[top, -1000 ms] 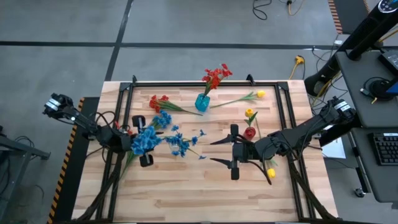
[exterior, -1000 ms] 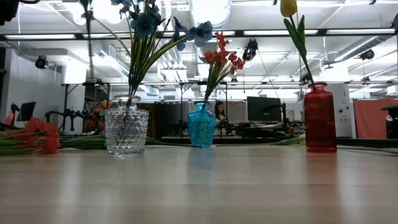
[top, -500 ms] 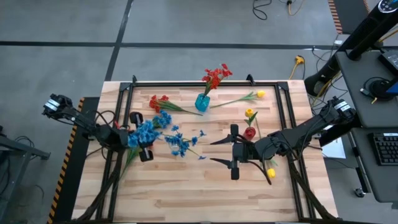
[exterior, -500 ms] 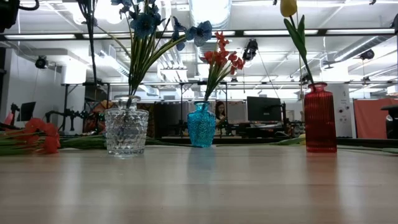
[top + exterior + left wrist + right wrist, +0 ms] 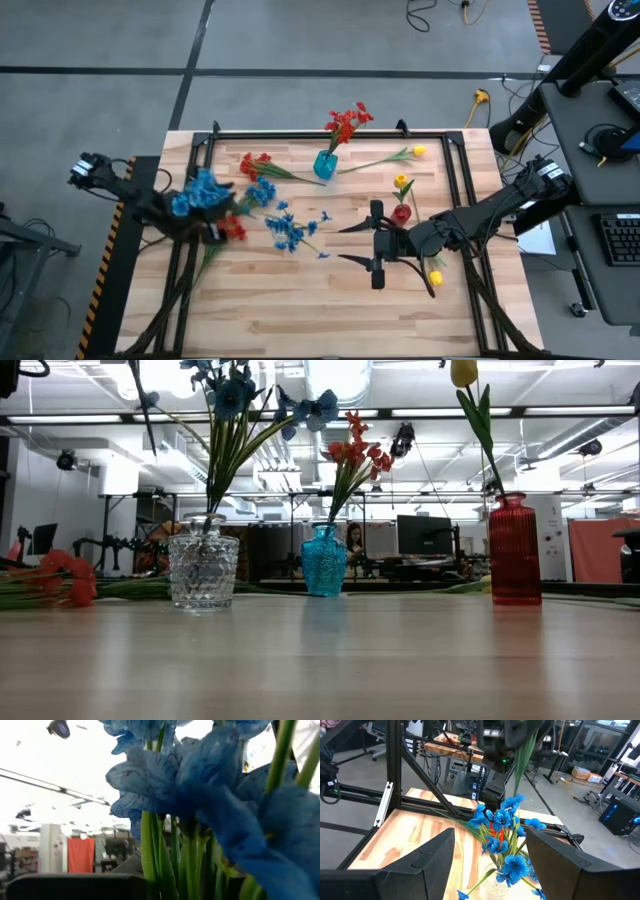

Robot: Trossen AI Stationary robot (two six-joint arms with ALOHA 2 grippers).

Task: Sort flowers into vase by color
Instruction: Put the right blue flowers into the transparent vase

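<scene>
My left gripper point(image 5: 222, 228) is over the table's left side, raised, shut on a blue flower whose head point(image 5: 200, 190) covers it from above. In the right wrist view its green stalk point(image 5: 518, 765) hangs below the left gripper point(image 5: 512, 737). A clear vase point(image 5: 203, 572) holds blue flowers point(image 5: 288, 232). A teal vase point(image 5: 324, 165) holds red flowers, and a red vase point(image 5: 401, 212) holds one yellow flower. Loose red flowers point(image 5: 255, 162) and a yellow one point(image 5: 400, 155) lie on the table. My right gripper point(image 5: 372, 245) waits open mid-table, touching nothing. My left gripper holds the blue flower by its green stalk point(image 5: 516, 751), some way below the head. The flower is lifted clear of the table, head up near the wrist camera point(image 5: 200, 785), stalk hanging down. The head and the gripper body hide the place of contact.
A black frame point(image 5: 330, 133) runs round the table's far and side edges. Another yellow flower point(image 5: 435, 277) lies under my right arm. The near half of the wooden table point(image 5: 320, 320) is bare boards.
My left gripper has drawn back toward the table's left and far edges and tipped, still shut on the blue flower. The flower's head has swung from beside the clear vase out over the left frame rail. In the low view its stalk has risen and tilted.
</scene>
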